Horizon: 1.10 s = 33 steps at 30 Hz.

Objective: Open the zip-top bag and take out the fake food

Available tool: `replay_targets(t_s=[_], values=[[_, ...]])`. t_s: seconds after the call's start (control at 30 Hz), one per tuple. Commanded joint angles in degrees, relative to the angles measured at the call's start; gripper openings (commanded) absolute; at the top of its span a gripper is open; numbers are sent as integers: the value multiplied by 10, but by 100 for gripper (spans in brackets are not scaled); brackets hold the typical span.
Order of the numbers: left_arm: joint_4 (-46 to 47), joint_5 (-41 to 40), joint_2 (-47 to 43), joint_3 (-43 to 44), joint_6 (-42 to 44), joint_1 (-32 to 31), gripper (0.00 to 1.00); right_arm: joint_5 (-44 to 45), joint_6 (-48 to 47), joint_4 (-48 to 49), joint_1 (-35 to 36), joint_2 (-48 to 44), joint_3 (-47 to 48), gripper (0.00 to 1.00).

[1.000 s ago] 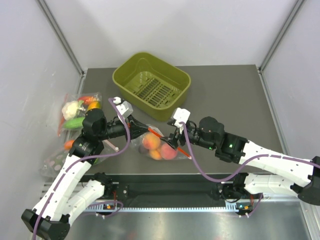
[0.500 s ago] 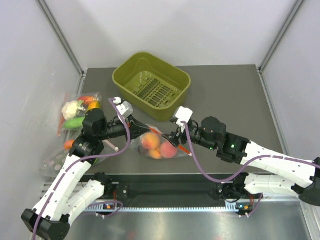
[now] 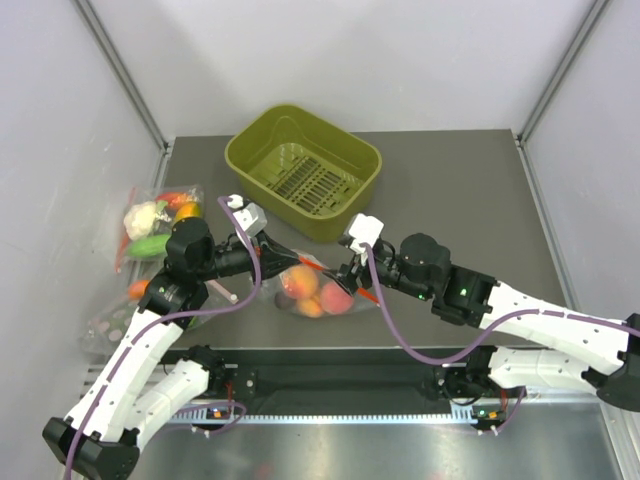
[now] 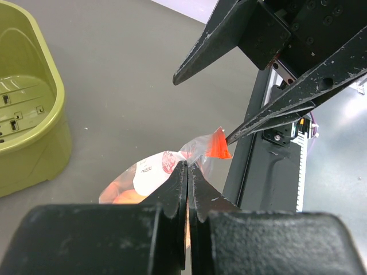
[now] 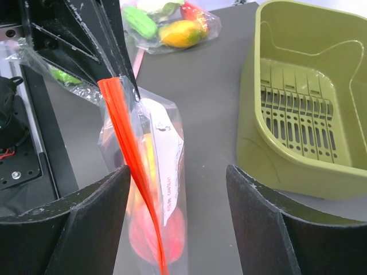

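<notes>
Crinkly clear zip-top bag [image 5: 172, 146], peach-like fake food [image 3: 312, 291] inside: left gripper [image 4: 187, 167] clamped on one lip; right gripper [image 5: 176, 172], gaping astride orange-red zip strip [image 5: 122, 129], should pinch only the opposite lip.

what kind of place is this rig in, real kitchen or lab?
Likely a lab robot test cell, not a kitchen: plain white panel walls around a dark table, robot arms bolted at its near edge, and props on it, fake food in a zip-top bag and a green plastic basket.

White label [image 5: 166, 166] on zip-top bag [image 5: 150, 230]: print unreadable
</notes>
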Motion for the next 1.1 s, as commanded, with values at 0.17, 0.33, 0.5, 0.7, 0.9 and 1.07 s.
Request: replay_targets(t_s=[0.17, 0.33, 0.5, 0.7, 0.9, 1.07], values=[[34, 13, -1, -1, 1, -3, 0, -21, 3, 44, 7, -8, 27, 68], [33, 13, 0, -1, 1, -4, 0, -19, 2, 44, 6, -8, 30, 68], [34, 12, -2, -1, 1, -4, 0, -11, 0, 38, 6, -1, 30, 68], [34, 13, -3, -1, 1, -6, 0, 7, -5, 35, 6, 13, 28, 68], [34, 21, -2, -1, 1, -7, 0, 25, -12, 39, 6, 24, 26, 66], [36, 29, 0, -1, 0, -9, 0, 26, -20, 41, 6, 37, 29, 46]])
